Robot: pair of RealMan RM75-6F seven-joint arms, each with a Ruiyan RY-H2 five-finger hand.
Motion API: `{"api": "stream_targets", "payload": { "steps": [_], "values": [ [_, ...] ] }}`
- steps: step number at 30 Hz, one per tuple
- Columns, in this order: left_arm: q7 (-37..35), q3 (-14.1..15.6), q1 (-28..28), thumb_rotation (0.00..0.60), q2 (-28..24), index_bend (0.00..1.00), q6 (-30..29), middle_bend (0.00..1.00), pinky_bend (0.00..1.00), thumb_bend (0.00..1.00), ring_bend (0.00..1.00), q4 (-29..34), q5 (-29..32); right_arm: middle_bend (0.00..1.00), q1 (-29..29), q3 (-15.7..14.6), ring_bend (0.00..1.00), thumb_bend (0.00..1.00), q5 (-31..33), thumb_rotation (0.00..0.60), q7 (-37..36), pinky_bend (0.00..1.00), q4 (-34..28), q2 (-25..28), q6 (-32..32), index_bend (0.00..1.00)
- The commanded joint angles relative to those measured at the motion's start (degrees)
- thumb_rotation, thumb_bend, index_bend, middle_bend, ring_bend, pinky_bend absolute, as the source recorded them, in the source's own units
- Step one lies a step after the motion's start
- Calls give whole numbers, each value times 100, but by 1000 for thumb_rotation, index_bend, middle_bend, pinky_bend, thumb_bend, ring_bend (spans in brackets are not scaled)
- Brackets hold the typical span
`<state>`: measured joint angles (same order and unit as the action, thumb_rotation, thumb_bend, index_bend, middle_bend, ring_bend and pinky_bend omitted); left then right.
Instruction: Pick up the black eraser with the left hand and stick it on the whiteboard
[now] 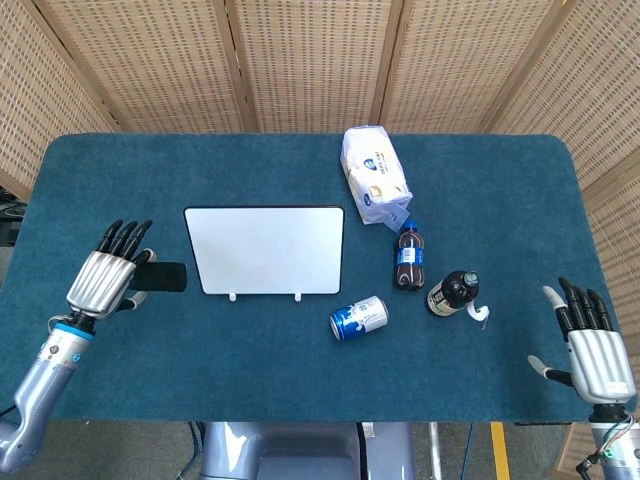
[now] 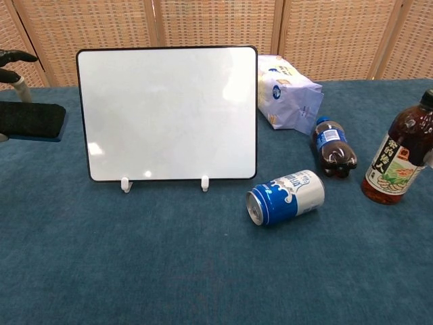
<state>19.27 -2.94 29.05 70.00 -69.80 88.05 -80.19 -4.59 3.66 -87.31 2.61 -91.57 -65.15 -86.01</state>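
My left hand [image 1: 103, 281] holds the black eraser [image 1: 163, 277] in the air, left of the whiteboard [image 1: 265, 249]. In the chest view the eraser [image 2: 31, 120] hangs at the left edge, level with the middle of the whiteboard [image 2: 168, 112], a small gap apart from its frame; only fingertips [image 2: 15, 57] of the left hand show there. The whiteboard stands upright on two white feet. My right hand [image 1: 590, 352] hovers open above the table's right front corner, fingers spread, holding nothing.
Right of the board lie a white snack bag [image 1: 373, 179], a small cola bottle [image 1: 408, 256] on its side, an upright dark tea bottle [image 1: 453, 292] and a blue-white can [image 1: 359, 318] on its side. Blue cloth covers the table [image 1: 250, 360].
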Motion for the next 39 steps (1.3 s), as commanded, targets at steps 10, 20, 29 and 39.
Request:
{"api": "stream_targets", "payload": {
  "steps": [10,20,29,39],
  "values": [
    [1600,-314,568,569,383,408,-39,0,0,261,0,-453,-528,0,19,21,0,0,2,600,-173,0,25,45,-40,70],
    [2032,-577,766,571,1302,435,-330,0,0,262,0,-1100,-564,0,27,33,0,0,-16,600,-238,0,46,45,-77,70],
    [1730,-572,888,569,1876,435,-455,0,0,264,0,-1710,-740,0,40,48,0,0,-10,600,-295,0,57,56,-106,70],
    [1565,-605,980,570,2155,435,-585,0,0,256,0,-1897,-868,0,47,39,0,0,-51,600,-294,0,56,53,-132,70]
  ]
}}
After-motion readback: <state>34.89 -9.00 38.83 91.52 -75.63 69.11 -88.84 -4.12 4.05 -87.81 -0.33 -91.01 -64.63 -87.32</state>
